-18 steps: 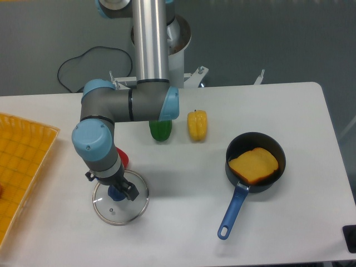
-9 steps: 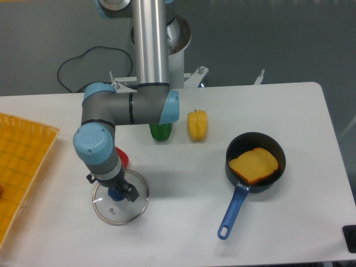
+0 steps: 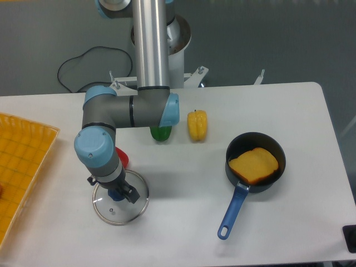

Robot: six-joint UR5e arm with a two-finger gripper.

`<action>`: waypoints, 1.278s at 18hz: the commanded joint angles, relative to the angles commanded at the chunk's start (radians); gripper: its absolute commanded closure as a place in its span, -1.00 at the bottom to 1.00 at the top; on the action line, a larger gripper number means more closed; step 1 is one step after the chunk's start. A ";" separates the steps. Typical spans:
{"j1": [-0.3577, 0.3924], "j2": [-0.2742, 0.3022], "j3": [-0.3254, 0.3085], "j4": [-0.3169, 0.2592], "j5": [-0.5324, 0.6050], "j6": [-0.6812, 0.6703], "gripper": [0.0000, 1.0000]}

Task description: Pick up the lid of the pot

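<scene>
One clear lid (image 3: 125,214) lay on the table (image 3: 183,222), its blue knob (image 3: 115,195) between the spread fingertips of the gripper (image 3: 113,189). Behind it sat a red object (image 3: 123,158), then a green object (image 3: 161,133) and a yellow object (image 3: 197,125), with a black pan (image 3: 239,146) holding something orange (image 3: 255,166) at the right.

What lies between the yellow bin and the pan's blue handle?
The pot lid lies between them, with the gripper over it, as the fixed camera's view shows.
</scene>
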 joint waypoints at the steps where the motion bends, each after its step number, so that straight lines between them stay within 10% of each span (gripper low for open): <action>1: 0.000 -0.002 0.000 -0.002 0.000 0.000 -1.00; 12: 0.000 -0.006 0.000 -0.002 0.000 -0.006 -1.00; 18: -0.002 -0.006 0.000 -0.003 -0.002 -0.012 -0.46; 23: -0.002 -0.006 0.000 -0.003 -0.003 -0.014 -0.40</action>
